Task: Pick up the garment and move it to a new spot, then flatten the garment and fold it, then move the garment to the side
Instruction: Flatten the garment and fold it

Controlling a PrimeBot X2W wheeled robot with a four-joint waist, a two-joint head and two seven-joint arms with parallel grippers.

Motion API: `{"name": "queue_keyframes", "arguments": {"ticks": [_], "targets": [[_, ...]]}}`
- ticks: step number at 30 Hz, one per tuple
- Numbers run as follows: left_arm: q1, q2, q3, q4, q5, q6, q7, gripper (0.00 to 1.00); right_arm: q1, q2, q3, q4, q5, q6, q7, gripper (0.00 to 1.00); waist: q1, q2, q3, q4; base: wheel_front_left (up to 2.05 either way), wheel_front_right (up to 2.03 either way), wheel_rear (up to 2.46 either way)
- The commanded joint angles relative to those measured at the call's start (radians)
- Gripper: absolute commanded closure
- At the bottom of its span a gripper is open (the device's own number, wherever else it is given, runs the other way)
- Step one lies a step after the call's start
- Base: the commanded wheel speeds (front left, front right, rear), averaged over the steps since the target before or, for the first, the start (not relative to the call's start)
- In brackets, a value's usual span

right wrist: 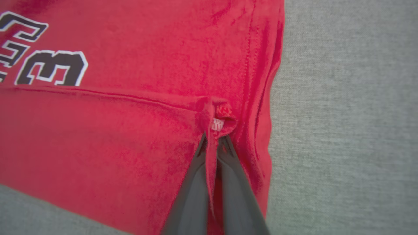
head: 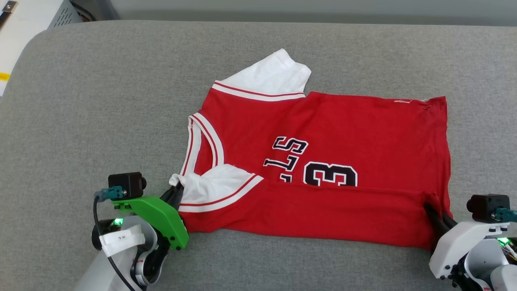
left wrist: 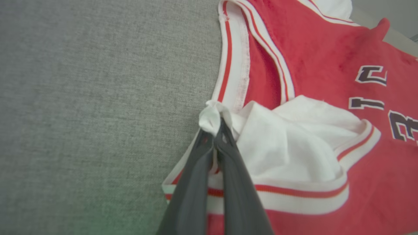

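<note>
Head view, garment (head: 323, 133): it lies flat on the grey cushion (head: 101, 101), collar to the left and hem (head: 446, 141) to the right. Its near strip is folded over onto the front.
Head view, garment's feel: judge it light, soft and limp. It will sag between your two holds, and thin single layers may slip out.
Head view, garment's hold points: go for corners, seams and striped trim, where the cloth bunches thicker.
Head view, left gripper (head: 176, 194): it sits near left, clenched on the near sleeve (head: 214, 190), with the forearm reaching in low from the near edge.
Head view, right gripper (head: 434, 214): it sits near right, clenched on the folded strip's hem corner.
Left wrist view, fingers (left wrist: 192, 182): yours are pinched on a small white tuft at the sleeve's shoulder end and slope down onto the cloth.
Right wrist view, fingers (right wrist: 192, 195): yours are pressed together over a red pucker where the fold's edge meets the hem.
</note>
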Motion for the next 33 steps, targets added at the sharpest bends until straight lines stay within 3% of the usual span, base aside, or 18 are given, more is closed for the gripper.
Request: {"name": "queue_keyframes", "arguments": {"ticks": [1, 2, 3, 4, 5, 8, 9, 15, 22, 29, 30, 33], "targets": [[-0.027, -0.005, -0.002, 0.02, -0.016, -0.014, 0.003, 1.0, -0.021, -0.002, 0.016, 0.027, 0.008, -0.001, -0.01, 1.0, -0.0001, 0.0, 0.003, -0.004, 0.0, 0.0, 0.0], [-0.031, -0.006, -0.004, 0.033, -0.018, -0.019, 0.004, 1.0, -0.027, -0.003, 0.028, 0.037, 0.018, -0.001, -0.018, 0.96, -0.0001, 0.0, 0.002, -0.005, 0.0, 0.0, 0.0], [-0.036, -0.009, -0.006, 0.048, -0.022, -0.027, 0.004, 1.0, -0.032, -0.006, 0.037, 0.05, 0.032, -0.001, -0.03, 0.7, -0.0001, 0.0, -0.002, -0.005, 0.0, 0.0, 0.0], [-0.038, -0.011, -0.007, 0.059, -0.025, -0.033, 0.003, 1.0, -0.033, -0.01, 0.044, 0.061, 0.038, -0.001, -0.038, 0.55, -0.0001, 0.0, -0.006, -0.004, 0.0, 0.0, 0.0], [-0.04, -0.013, -0.007, 0.07, -0.03, -0.04, 0.003, 0.98, -0.034, -0.014, 0.05, 0.072, 0.046, -0.001, -0.05, 0.0, -0.0001, 0.0, -0.013, -0.004, 0.0, 0.0, 0.0], [-0.04, -0.012, 0.0, 0.089, -0.042, -0.048, -0.003, 0.34, -0.033, -0.015, 0.05, 0.081, 0.063, -0.001, -0.114, 0.0, -0.0001, 0.0, -0.034, -0.005, 0.0, 0.0, 0.0], [-0.039, -0.009, 0.004, 0.094, -0.044, -0.047, -0.01, 0.0, -0.03, -0.014, 0.048, 0.078, 0.07, -0.001, -0.139, 0.0, -0.0001, 0.0, -0.042, -0.006, 0.0, 0.0, 0.0], [-0.024, 0.019, 0.028, 0.092, -0.042, -0.03, -0.042, 0.0, 0.003, -0.003, 0.008, 0.035, 0.05, -0.001, -0.263, 0.0, -0.0001, 0.0, -0.096, -0.013, 0.0, 0.0, 0.0], [-0.024, 0.103, 0.059, 0.025, -0.023, 0.022, -0.021, 0.0, 0.067, 0.07, -0.094, -0.106, -0.119, -0.001, -0.304, 0.0, -0.0001, 0.0, -0.154, -0.026, 0.0, 0.0, 0.0], [-0.017, 0.19, 0.006, -0.113, -0.067, 0.016, 0.259, 0.0, 0.109, 0.122, -0.114, -0.213, -0.157, -0.001, -0.262, 0.0, -0.0001, 0.0, -0.155, -0.043, 0.0, 0.0, 0.0], [-0.007, 0.213, -0.007, -0.153, -0.091, 0.024, 0.35, 0.0, 0.115, 0.128, -0.116, -0.233, -0.16, -0.001, -0.255, 0.0, -0.0001, 0.0, -0.145, -0.051, 0.0, 0.0, 0.0], [0.018, 0.239, -0.026, -0.198, -0.122, 0.06, 0.477, 0.0, 0.115, 0.136, -0.117, -0.256, -0.161, -0.001, -0.249, 0.0, -0.0001, 0.0, -0.123, -0.064, 0.0, 0.0, 0.0]]}}
